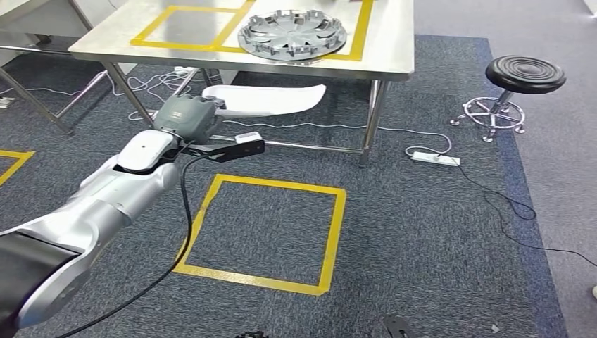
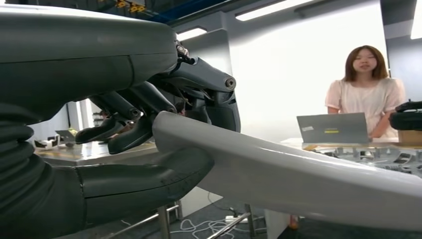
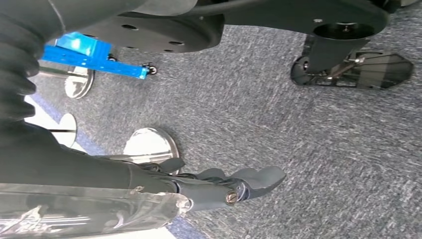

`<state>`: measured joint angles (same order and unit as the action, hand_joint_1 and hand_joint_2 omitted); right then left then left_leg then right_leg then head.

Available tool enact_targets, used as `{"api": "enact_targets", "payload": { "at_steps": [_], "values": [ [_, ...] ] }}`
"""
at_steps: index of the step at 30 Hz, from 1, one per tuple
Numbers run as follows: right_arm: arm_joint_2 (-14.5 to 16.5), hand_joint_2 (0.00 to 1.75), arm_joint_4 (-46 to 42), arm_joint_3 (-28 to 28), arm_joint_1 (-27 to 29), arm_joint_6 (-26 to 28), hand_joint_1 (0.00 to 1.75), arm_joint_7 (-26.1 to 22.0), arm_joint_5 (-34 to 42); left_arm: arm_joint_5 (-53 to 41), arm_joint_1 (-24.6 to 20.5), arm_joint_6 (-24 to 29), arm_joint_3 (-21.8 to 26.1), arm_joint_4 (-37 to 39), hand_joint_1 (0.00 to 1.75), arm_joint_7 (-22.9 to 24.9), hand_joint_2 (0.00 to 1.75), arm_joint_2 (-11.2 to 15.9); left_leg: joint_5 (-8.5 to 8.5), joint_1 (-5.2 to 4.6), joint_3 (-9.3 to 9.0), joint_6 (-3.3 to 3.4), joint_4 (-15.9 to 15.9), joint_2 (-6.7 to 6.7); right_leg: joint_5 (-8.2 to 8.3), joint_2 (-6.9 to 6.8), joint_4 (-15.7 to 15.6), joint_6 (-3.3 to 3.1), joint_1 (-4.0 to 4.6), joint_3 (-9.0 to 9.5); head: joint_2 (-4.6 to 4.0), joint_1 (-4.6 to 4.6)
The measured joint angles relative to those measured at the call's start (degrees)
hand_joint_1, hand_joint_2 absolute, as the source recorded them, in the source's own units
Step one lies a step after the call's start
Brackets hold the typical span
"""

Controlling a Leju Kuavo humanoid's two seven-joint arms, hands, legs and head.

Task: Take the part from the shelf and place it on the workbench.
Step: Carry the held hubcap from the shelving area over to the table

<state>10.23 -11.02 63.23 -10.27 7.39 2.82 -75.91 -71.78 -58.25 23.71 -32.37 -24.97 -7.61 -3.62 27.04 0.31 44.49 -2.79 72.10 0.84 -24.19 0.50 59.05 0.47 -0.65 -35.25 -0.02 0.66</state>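
The workbench (image 1: 394, 49) stands ahead of my left hand (image 1: 184, 118) and above it, and a round silver wheel cover (image 1: 292, 33) already lies on its top inside a yellow tape frame. I judge that I carry my load low and level so its far end can pass toward the bench edge without tipping.

The white part (image 1: 271, 98), a long curved panel, reaches out from my left hand toward the bench, its far tip under the bench's front edge. It is not yet set down.

My left hand is closed around the near end of the part (image 2: 278, 169): thumb (image 2: 149, 181) beneath, fingers (image 2: 124, 137) curled over the upper edge.

My right hand (image 3: 219, 186) hangs over the carpet beside a clear plastic-looking piece; whether it grips that, I cannot tell.
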Motion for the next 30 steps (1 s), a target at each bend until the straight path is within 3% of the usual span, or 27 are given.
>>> {"api": "enact_targets", "payload": {
  "at_steps": [2,4,7,9,11,13,14,15,17,18,19,23,25,28,29,30],
  "values": [
    [0.0,1.75,0.0,0.0,0.1,0.0,0.0,0.0,0.0,0.0,-0.1,0.0,0.0,0.0,1.75,0.0,1.75,0.1,-5.2,0.19,-2.41,-0.11,-6.7,-0.3,-0.86,0.11,0.0,0.49,-0.11,1.06,0.0,-0.03],
    [0.0,1.75,0.0,0.0,0.0,0.0,0.0,0.0,0.0,0.0,-0.3,0.0,0.0,0.0,1.75,0.0,1.75,0.1,-7.43,0.26,-5.06,0.14,-13.0,-0.61,-1.74,0.16,0.3,1.12,0.1,1.56,0.0,-0.07],
    [0.0,1.75,0.0,0.0,-0.1,0.0,0.0,0.0,0.1,0.1,-0.4,0.0,0.0,0.0,1.75,-0.1,1.75,0.1,-6.54,0.12,-5.91,1.35,-14.6,-0.6,-2.44,0.07,0.0,1.96,0.21,1.84,0.0,0.09],
    [0.0,1.75,0.0,0.1,0.0,0.0,0.0,-0.1,0.2,0.1,-0.4,0.0,0.0,0.0,1.75,-0.1,1.75,0.1,-6.16,0.17,-6.25,2.19,-14.6,-0.49,-3.52,-0.04,1.6,2.45,0.12,1.18,0.0,0.26],
    [0.0,1.75,0.0,0.1,0.0,0.0,0.0,-0.1,0.2,0.2,-0.4,0.0,0.0,0.0,1.75,-0.1,1.75,0.1,-5.68,0.14,-6.78,2.84,-14.7,-0.32,-6.01,-0.08,8.1,2.61,0.13,-2.24,0.0,0.51],
    [0.0,1.75,0.0,0.1,0.0,0.0,0.0,-0.2,0.2,0.2,-0.2,0.0,0.0,0.0,1.75,-0.1,1.75,0.0,-5.06,-0.04,-7.46,3.11,-14.7,-0.18,-7.84,-0.08,15.5,2.6,0.16,-7.04,0.0,0.61],
    [0.0,1.75,0.0,0.2,0.0,0.0,0.0,-0.2,0.2,0.2,-0.1,0.0,0.0,0.0,1.75,-0.1,1.75,0.0,-4.69,-0.12,-7.93,3.13,-14.7,-0.13,-7.34,-0.08,17.0,2.55,0.17,-8.51,0.0,0.61],
    [0.0,1.75,0.0,0.2,0.0,0.0,0.0,-0.3,0.2,0.2,0.0,0.0,0.0,0.0,1.75,-0.1,1.75,0.0,-4.28,-0.19,-8.49,3.12,-14.7,-0.08,-5.66,-0.08,16.2,2.44,0.18,-8.87,0.0,0.61],
    [0.0,1.75,0.0,0.3,0.0,0.0,0.0,-0.3,0.2,0.2,0.0,0.0,0.0,0.0,1.75,-0.1,1.75,-0.1,-3.37,-0.24,-9.74,2.95,-14.7,0.06,-0.06,-0.07,9.1,1.98,0.24,-6.76,0.0,0.63],
    [0.0,1.75,0.0,0.3,0.0,0.0,0.0,-0.3,0.2,0.2,-0.1,0.0,0.0,0.0,1.75,-0.1,1.75,-0.1,-2.91,-0.34,-10.19,2.74,-14.6,0.14,2.06,-0.07,5.3,1.75,0.34,-5.21,0.0,0.64],
    [0.0,1.75,0.0,0.4,0.1,0.0,0.0,-0.3,0.2,0.2,-0.3,0.0,0.0,0.0,1.75,-0.1,1.75,-0.1,-2.58,-0.42,-10.41,2.49,-14.5,0.24,3.14,-0.1,2.4,1.55,0.43,-3.95,0.0,0.64],
    [0.0,1.75,0.0,0.5,0.1,0.1,0.0,-0.3,0.1,0.2,-0.5,0.0,0.0,0.0,1.75,-0.1,1.75,0.0,-1.8,-0.36,-10.51,1.27,-14.5,0.22,2.46,0.07,0.0,0.82,0.54,-2.6,0.0,0.56],
    [0.0,1.75,0.0,0.5,0.1,0.1,0.0,-0.3,0.0,0.2,-0.7,0.0,0.0,0.0,1.75,-0.1,1.75,0.1,-0.39,-0.32,-9.16,0.65,-11.7,0.08,2.15,0.06,-0.4,0.26,0.27,-1.94,0.0,0.4],
    [0.0,1.75,0.0,0.5,-0.1,0.2,0.0,-0.3,-0.2,0.3,-0.6,0.0,0.0,0.0,1.75,-0.1,1.75,0.3,2.75,-0.17,-2.56,0.17,-1.2,-0.02,1.3,0.01,-0.4,-0.23,0.12,-1.11,0.0,0.28],
    [0.0,1.75,0.0,0.5,-0.1,0.2,0.0,-0.3,-0.2,0.3,-0.4,0.0,0.0,0.0,1.75,-0.2,1.75,0.3,2.58,-0.11,-0.87,0.1,0.8,-0.03,0.95,0.05,-0.4,-0.19,0.09,-0.74,0.0,0.26],
    [0.0,1.75,0.0,0.5,0.0,0.2,0.0,-0.3,-0.2,0.3,-0.3,0.0,0.0,0.0,1.75,-0.2,1.75,0.4,1.28,-0.06,-0.18,0.07,0.7,-0.05,0.55,0.12,-0.4,-0.06,0.04,-0.28,0.0,0.25]
  ]
}}
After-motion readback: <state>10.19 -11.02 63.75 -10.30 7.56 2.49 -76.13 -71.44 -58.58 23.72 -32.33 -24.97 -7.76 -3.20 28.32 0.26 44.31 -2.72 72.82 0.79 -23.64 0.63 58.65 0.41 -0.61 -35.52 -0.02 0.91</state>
